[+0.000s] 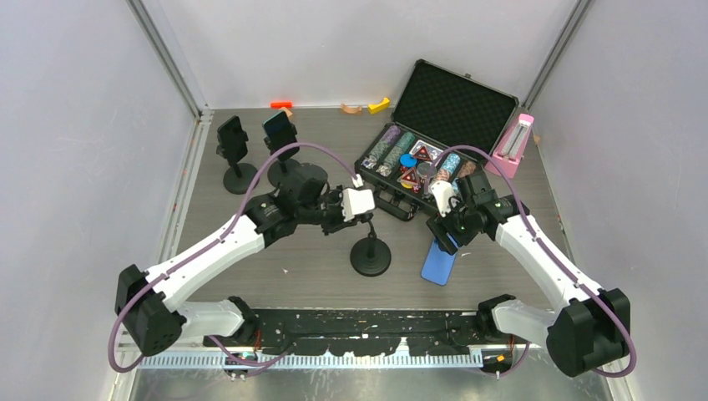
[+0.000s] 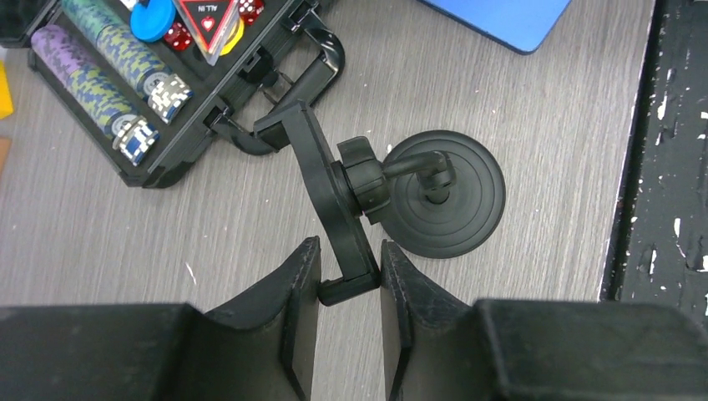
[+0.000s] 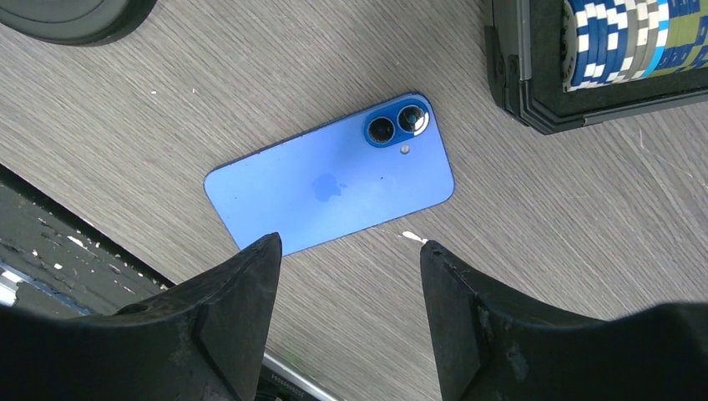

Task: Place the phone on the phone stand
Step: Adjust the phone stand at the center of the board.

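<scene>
The blue phone (image 1: 438,263) lies flat, back up, on the grey table right of the black phone stand (image 1: 371,257). In the right wrist view the phone (image 3: 330,184) shows its camera lenses and lies just beyond my fingertips. My right gripper (image 1: 447,238) (image 3: 351,251) is open and empty above the phone's near edge. My left gripper (image 1: 367,219) (image 2: 351,267) is shut on the lower lip of the stand's cradle (image 2: 330,192). The cradle tilts on its ball joint above the round base (image 2: 451,200). A corner of the phone (image 2: 501,21) shows in the left wrist view.
An open black case of poker chips (image 1: 426,159) stands behind the stand and phone, its handle (image 2: 309,75) close to the cradle. Two more black stands (image 1: 233,142) (image 1: 280,134) are at the back left. A pink metronome (image 1: 516,144) is at the back right.
</scene>
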Robot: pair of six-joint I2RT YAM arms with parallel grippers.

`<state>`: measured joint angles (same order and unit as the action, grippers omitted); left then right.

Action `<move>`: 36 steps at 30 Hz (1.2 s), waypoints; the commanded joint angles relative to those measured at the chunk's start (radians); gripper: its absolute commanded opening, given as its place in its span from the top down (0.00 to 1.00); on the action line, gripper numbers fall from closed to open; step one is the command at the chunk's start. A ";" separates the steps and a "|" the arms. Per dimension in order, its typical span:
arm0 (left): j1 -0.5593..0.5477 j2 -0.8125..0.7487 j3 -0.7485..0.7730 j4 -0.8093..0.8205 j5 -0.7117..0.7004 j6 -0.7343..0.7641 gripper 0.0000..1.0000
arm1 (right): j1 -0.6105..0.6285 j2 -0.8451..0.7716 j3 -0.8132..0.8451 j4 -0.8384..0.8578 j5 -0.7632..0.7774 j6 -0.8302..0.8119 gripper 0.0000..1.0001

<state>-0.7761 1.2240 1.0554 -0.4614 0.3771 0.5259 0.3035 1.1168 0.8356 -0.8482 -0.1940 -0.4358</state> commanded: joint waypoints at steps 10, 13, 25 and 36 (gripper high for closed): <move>-0.088 -0.031 0.041 -0.003 -0.616 -0.309 1.00 | 0.000 0.124 0.003 0.078 0.035 0.056 0.34; -0.088 -0.021 0.078 -0.039 -0.608 -0.371 1.00 | 0.000 0.182 0.017 0.079 0.062 0.038 0.34; -0.107 0.026 0.093 -0.061 -0.459 -0.519 0.67 | 0.000 0.185 -0.009 0.092 0.131 0.018 0.34; -0.107 -0.051 0.050 -0.036 -0.230 -0.598 0.50 | 0.000 0.171 -0.017 0.078 0.149 0.021 0.34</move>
<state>-0.8768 1.2140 1.1141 -0.5323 0.0334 -0.0288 0.3035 1.3075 0.8173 -0.7715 -0.0605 -0.4126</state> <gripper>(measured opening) 0.482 0.664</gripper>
